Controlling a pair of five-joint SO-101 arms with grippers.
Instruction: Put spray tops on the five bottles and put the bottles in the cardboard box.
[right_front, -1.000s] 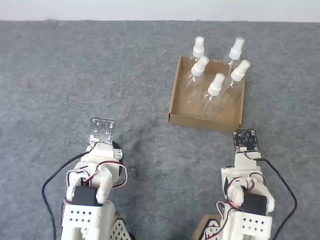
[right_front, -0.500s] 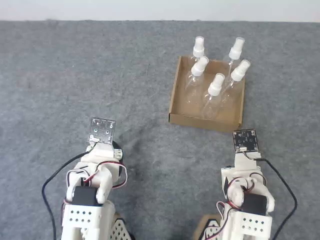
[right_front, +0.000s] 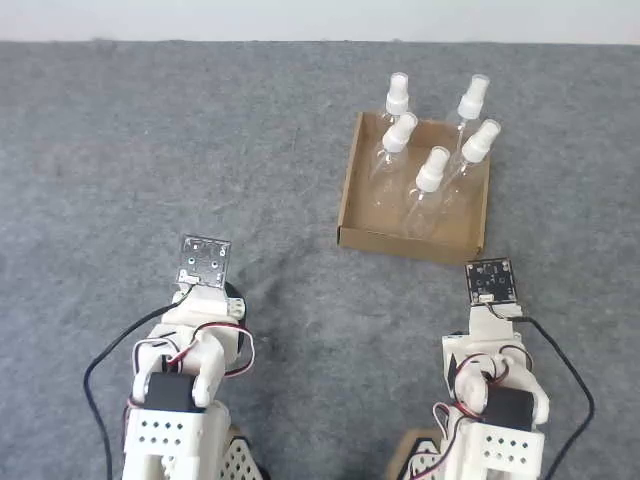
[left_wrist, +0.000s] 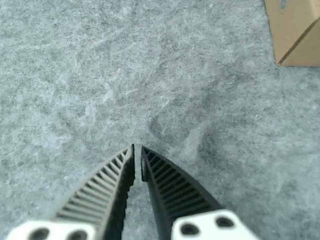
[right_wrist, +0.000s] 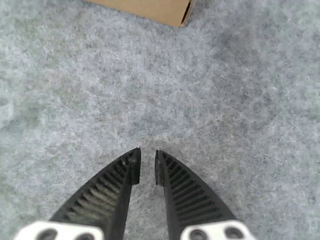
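Now my left gripper (left_wrist: 137, 148) is clenched on nothing, tips all but touching above the grey felt surface (right_front: 200, 130). My right gripper (right_wrist: 147, 152) is likewise closed and holds nothing, with a sliver of gap at the tips. Both sit near my side of the surface, apart from the cardboard box (right_front: 348, 200). Five clear bottles (right_front: 425, 195) wear white spray tops (right_front: 433, 170). Three stand plainly inside the box; the far two rise at its far wall, and I cannot tell whether they are inside.

Robotics lab bench: grey felt mat (right_front: 150, 130), servo arms (right_front: 190, 380).
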